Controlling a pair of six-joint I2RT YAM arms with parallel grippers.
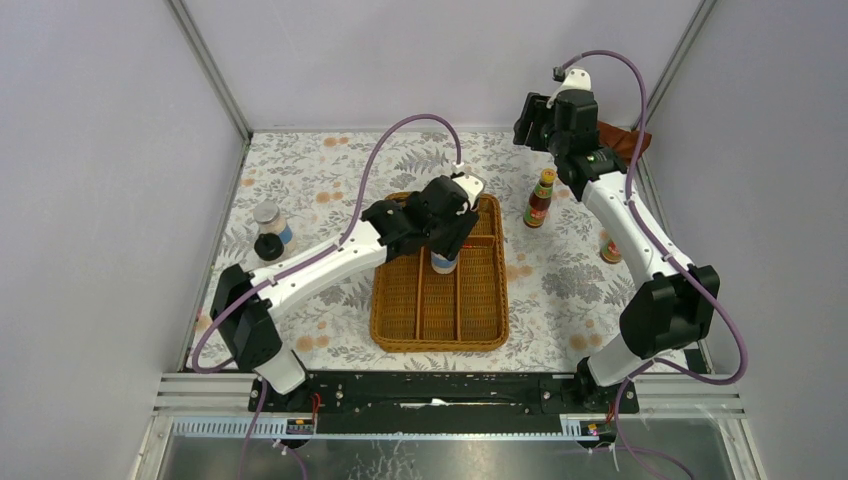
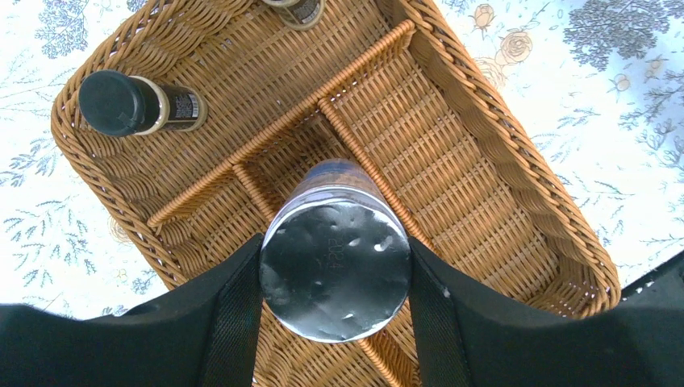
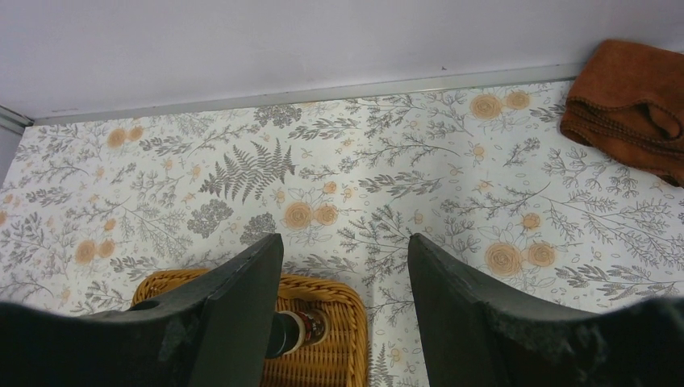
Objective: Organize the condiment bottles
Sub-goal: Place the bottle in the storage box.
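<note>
The silver-lidded shaker (image 2: pixel 335 274) is in the lower middle of the left wrist view. The left gripper (image 2: pixel 334 254) pinches it on both sides and is only partly open. The shaker hangs over the middle slot of the wicker tray (image 2: pixel 500 161), between two dividers; I cannot tell if it touches the bottom. A black-capped bottle (image 2: pixel 133 103) stands in the tray at the upper left. The right gripper (image 3: pixel 343 242) is open and holds nothing. This looks like the putting-down step. Next, the shaker should go straight down, then the fingers should let go gently so it does not tip.
</note>
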